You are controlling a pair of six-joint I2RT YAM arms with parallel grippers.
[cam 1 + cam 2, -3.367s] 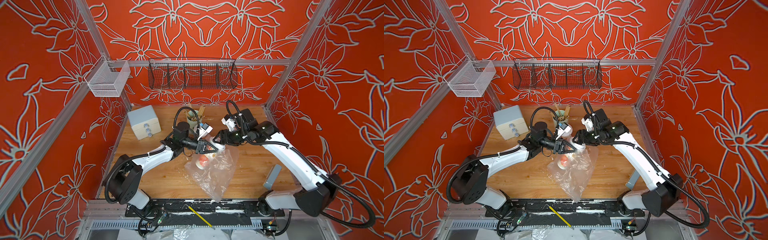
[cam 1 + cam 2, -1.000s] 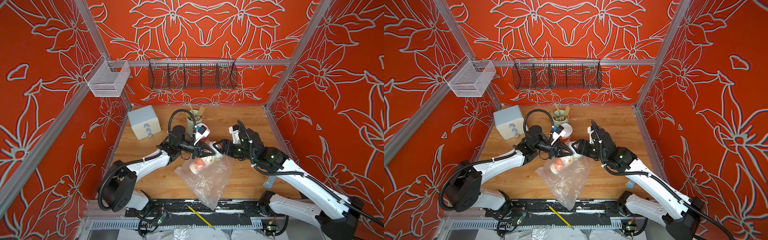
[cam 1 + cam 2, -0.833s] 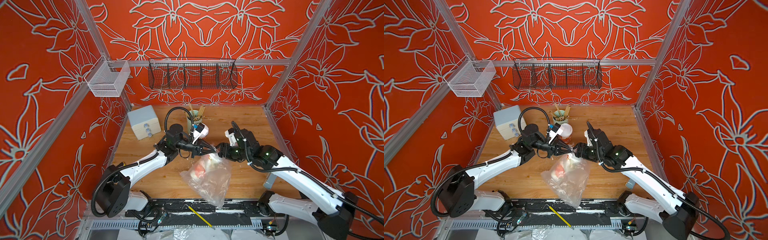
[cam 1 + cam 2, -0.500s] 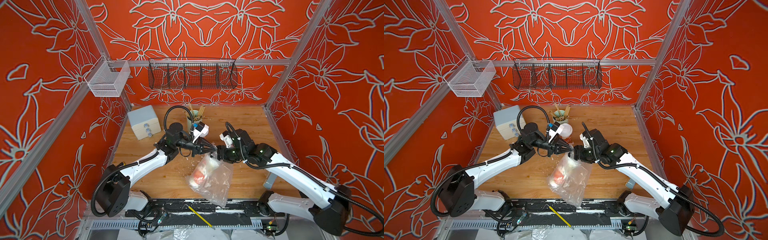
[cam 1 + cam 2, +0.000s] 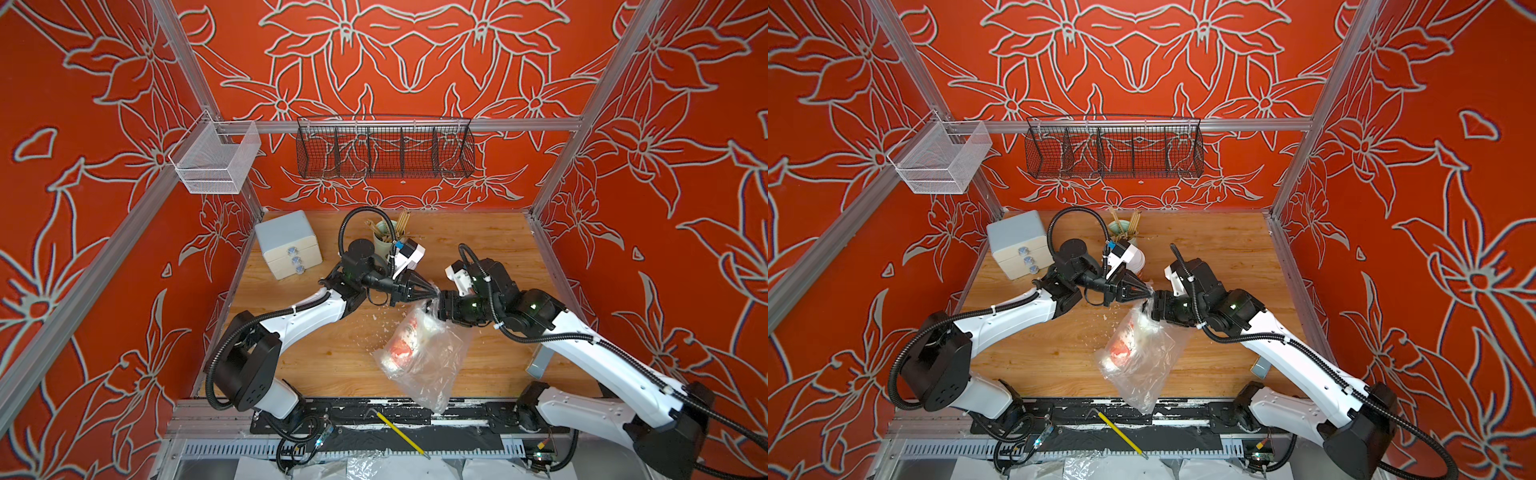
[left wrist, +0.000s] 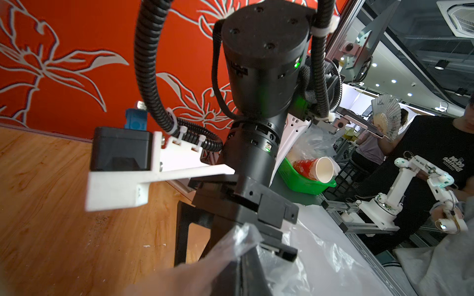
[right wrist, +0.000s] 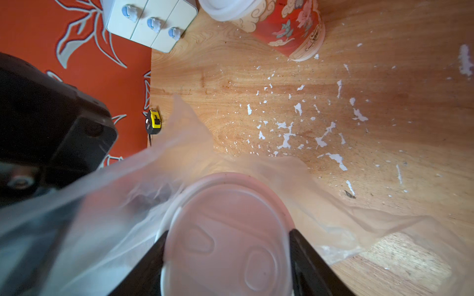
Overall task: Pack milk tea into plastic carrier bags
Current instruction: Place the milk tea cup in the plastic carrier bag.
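Observation:
A clear plastic carrier bag [image 5: 432,370] [image 5: 1144,370] hangs between the arms, its bottom trailing to the table's front edge. Inside it is a cream milk tea cup with red-orange print [image 5: 405,343] [image 5: 1121,347], tilted with its lid up. My right gripper [image 7: 228,238] [image 5: 434,309] reaches into the bag's mouth. It is shut on the cup's white dome lid [image 7: 225,230], one finger on each side. My left gripper [image 6: 246,269] [image 5: 432,293] is shut on the bag's upper edge [image 6: 238,238]. The red milk tea cup [image 7: 284,23] [image 5: 1137,258] stands behind the left wrist.
A white drawer box [image 5: 288,243] and a pale green holder of sticks [image 5: 385,237] stand at the back left. White flakes [image 7: 287,133] litter the wooden table. A grey object [image 5: 538,361] leans at the right edge. A yellow pencil [image 5: 399,432] lies on the front rail.
The cup in the bag has moved a little farther toward the front. The right wrist has moved toward the front, still close to the left gripper, which still holds the bag's edge.

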